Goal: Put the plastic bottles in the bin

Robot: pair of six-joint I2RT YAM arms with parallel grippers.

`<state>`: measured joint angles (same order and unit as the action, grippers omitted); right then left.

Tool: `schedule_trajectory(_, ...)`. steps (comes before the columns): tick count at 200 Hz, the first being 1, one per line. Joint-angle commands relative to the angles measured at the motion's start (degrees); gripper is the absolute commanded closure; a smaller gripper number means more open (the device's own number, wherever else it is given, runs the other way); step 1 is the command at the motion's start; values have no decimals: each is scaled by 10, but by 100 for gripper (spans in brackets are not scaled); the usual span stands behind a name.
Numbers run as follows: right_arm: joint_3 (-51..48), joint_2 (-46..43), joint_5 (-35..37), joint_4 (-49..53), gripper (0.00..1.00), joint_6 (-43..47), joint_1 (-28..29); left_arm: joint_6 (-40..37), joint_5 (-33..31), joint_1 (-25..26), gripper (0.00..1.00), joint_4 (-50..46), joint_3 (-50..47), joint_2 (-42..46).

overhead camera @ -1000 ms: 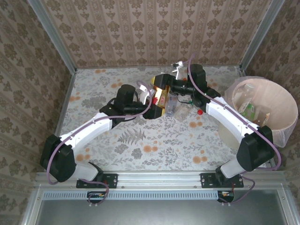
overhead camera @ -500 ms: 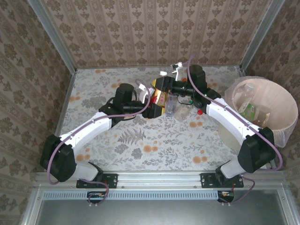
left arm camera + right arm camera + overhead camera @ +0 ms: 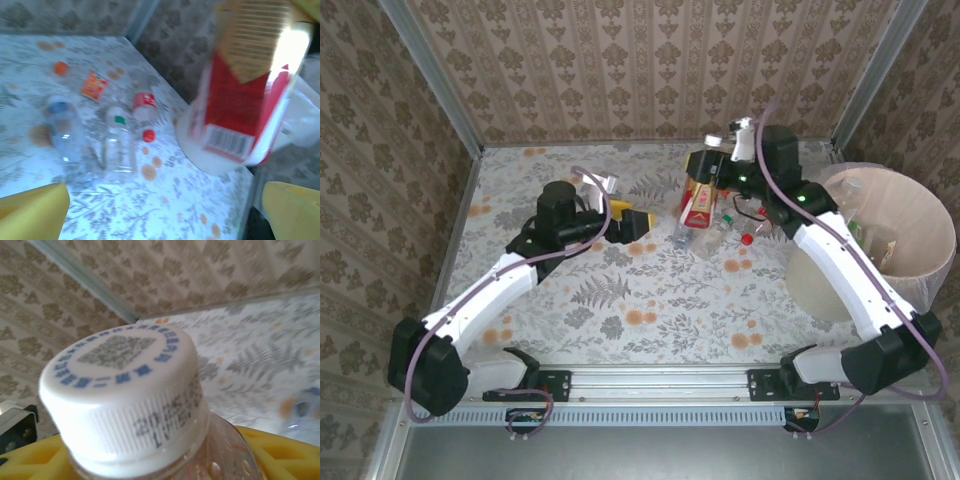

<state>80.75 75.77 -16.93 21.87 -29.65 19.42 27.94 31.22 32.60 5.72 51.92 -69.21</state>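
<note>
The right hand (image 3: 703,172) is clamped on a red-labelled bottle (image 3: 698,208), holding it up above the worktop (image 3: 620,300) towards the far right corner. In the right wrist view its yellow fingers (image 3: 30,460) sit on either side of the neck, just under the white cap (image 3: 122,385). The left hand (image 3: 633,219) hangs over the middle of the worktop, jaws wide apart and gripping nothing. Several loose bottles (image 3: 705,235) lie on the worktop just beside the held one, among them a blue-capped bottle (image 3: 62,127) and a green-capped bottle (image 3: 118,145). The pink bin (image 3: 915,205) stands at the right edge.
</note>
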Motion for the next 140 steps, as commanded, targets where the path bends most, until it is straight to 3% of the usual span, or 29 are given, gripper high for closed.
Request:
schedule_trajectory(1, 40, -31, 72, 99, 48, 73, -14, 35, -114, -19, 0, -13, -29, 23)
schedule_trajectory(52, 99, -58, 183, 202, 51, 133, -50, 95, -248, -50, 0, -71, -62, 50)
schedule_trajectory(117, 194, -70, 366, 296, 51, 210, -114, 115, -302, -57, 0, -109, -64, 48)
schedule_trajectory(140, 239, -57, 369, 344, 49, 235, -170, 125, -299, -61, 0, -104, -61, 35)
